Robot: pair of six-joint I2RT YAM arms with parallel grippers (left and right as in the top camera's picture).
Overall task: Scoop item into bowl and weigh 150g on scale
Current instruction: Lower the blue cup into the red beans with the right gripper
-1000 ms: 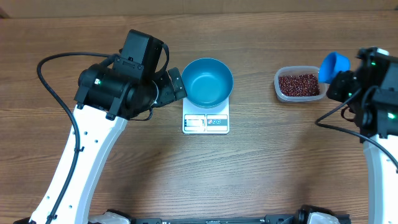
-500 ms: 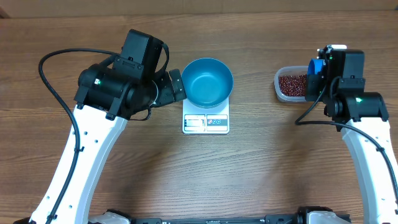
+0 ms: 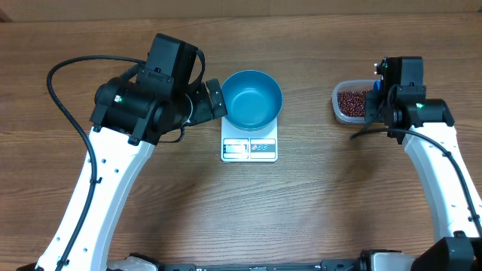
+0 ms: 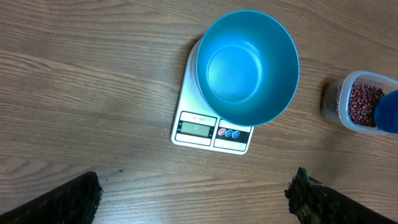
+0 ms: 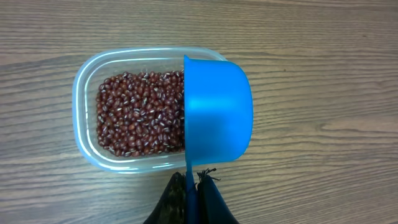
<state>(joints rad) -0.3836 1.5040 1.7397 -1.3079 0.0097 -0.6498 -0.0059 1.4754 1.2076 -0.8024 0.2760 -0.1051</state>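
The item, dark red-brown beans, fills a clear plastic tub at the table's right. My right gripper is shut on the handle of a small blue scoop. The scoop is tipped on its side over the tub's right end, its mouth facing the beans. The blue bowl stands empty on the white scale, and the left wrist view shows both bowl and scale. My left gripper hangs wide open just left of the bowl, nothing between its fingertips.
Bare wooden table lies around the scale and tub. The left arm's black wrist block sits close to the bowl's left rim. The right arm runs down the right side.
The right arm swung left and turned, carrying the scoop from the tub's right side to over the tub's right end. The left arm and bowl stayed put.
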